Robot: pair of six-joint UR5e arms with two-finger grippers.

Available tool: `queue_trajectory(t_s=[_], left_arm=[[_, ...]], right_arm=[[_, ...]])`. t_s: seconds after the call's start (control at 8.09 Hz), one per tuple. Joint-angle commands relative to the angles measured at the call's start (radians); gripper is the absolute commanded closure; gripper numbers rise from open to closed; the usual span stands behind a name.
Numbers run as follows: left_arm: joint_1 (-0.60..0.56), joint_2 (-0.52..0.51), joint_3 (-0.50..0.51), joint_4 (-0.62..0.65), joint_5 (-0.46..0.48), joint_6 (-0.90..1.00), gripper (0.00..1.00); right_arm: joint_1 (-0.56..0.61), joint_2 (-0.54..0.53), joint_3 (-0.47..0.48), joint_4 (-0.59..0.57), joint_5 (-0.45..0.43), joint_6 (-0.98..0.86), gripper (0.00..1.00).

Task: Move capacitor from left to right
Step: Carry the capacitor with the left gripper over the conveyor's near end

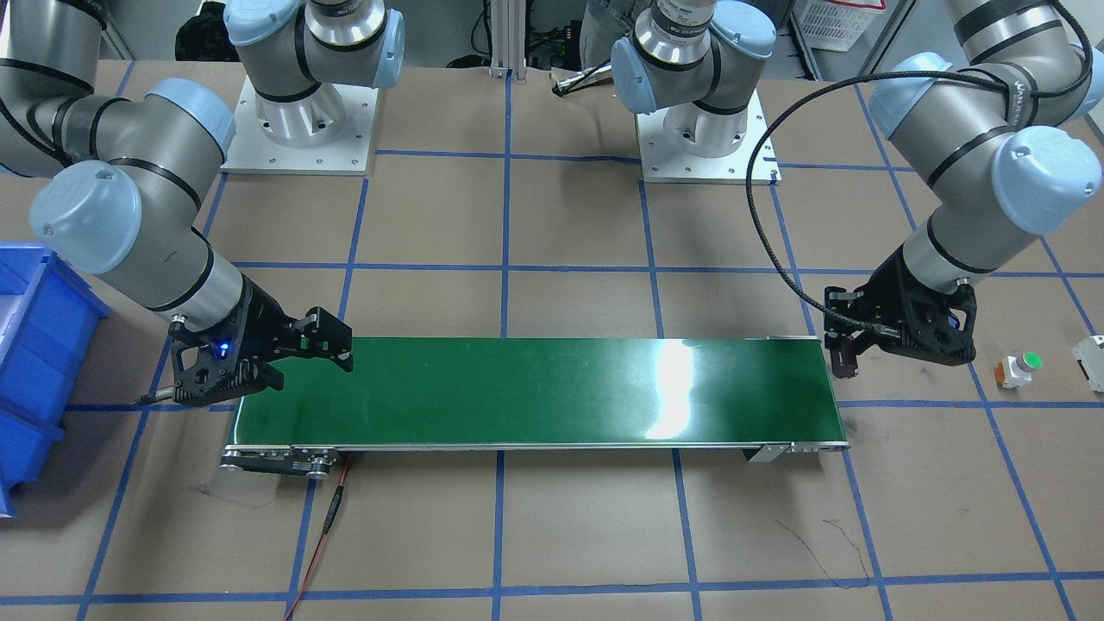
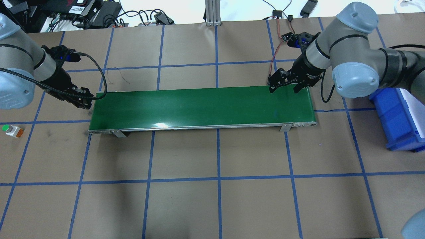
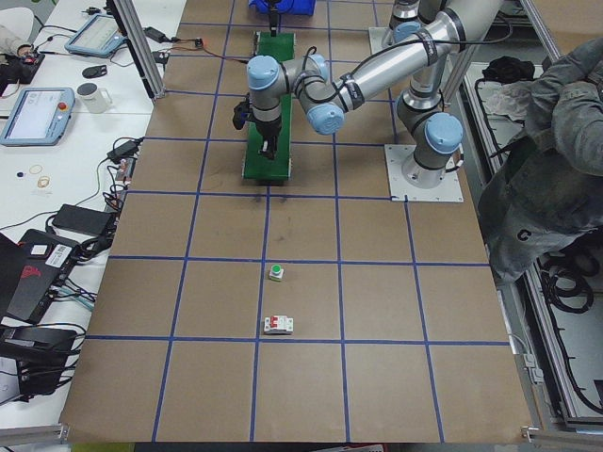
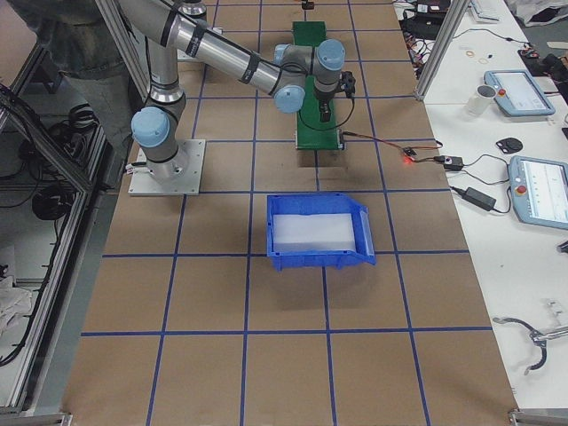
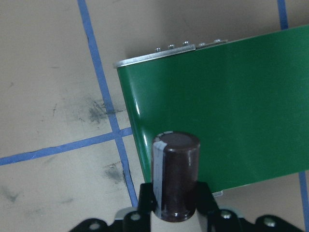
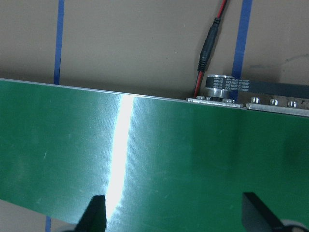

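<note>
The capacitor [image 5: 176, 176], a stubby dark brown-black cylinder, is held upright between the fingers of my left gripper [image 2: 83, 101]. It hangs just off the left end of the green conveyor belt [image 2: 199, 106], over the brown table paper. In the front-facing view the capacitor [image 1: 845, 356] shows at the fingertips beside the belt's end. My right gripper [image 2: 287, 87] is open and empty, low over the far edge of the belt's right end. Its two spread fingertips [image 6: 96, 212] show above the belt [image 6: 154, 159] in the right wrist view.
A white push button with a green cap [image 1: 1019, 369] and a white-grey blocky component [image 1: 1091, 358] lie on the paper left of the belt. A blue bin [image 2: 398, 116] stands right of the belt. A red cable [image 1: 323, 526] runs from the belt's motor end.
</note>
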Motion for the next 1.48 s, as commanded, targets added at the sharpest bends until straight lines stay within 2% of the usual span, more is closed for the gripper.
queue_trajectory(t_s=[0.0, 0.12, 0.25, 0.49, 0.74, 0.86, 0.99, 1.36], left_arm=[[-0.038, -0.057, -0.001, 0.056, 0.038, -0.026, 0.78], [-0.036, -0.09, 0.001, 0.109, 0.018, -0.118, 0.78], [-0.038, -0.106, 0.001, 0.147, -0.055, -0.198, 0.78], [-0.038, -0.109, -0.001, 0.147, -0.074, -0.299, 0.83], [-0.038, -0.111, -0.002, 0.135, -0.068, -0.3, 0.83], [-0.038, -0.108, -0.002, 0.132, -0.063, -0.297, 0.76], [-0.038, -0.109, -0.004, 0.126, -0.059, -0.294, 0.62], [-0.044, -0.109, -0.05, 0.123, -0.019, -0.292, 0.63]], right_arm=[[0.0, 0.0, 0.0, 0.0, -0.001, -0.002, 0.0], [0.0, 0.0, -0.001, 0.0, -0.001, -0.002, 0.0], [0.0, 0.0, 0.0, 0.0, -0.001, 0.0, 0.0], [0.0, 0.0, 0.0, 0.0, -0.001, 0.0, 0.0], [0.0, 0.0, 0.0, 0.0, -0.001, -0.002, 0.0], [0.0, 0.0, 0.0, 0.0, -0.001, -0.002, 0.0], [0.0, 0.0, 0.0, 0.0, -0.001, -0.002, 0.0], [0.0, 0.0, -0.001, 0.0, -0.001, -0.002, 0.0]])
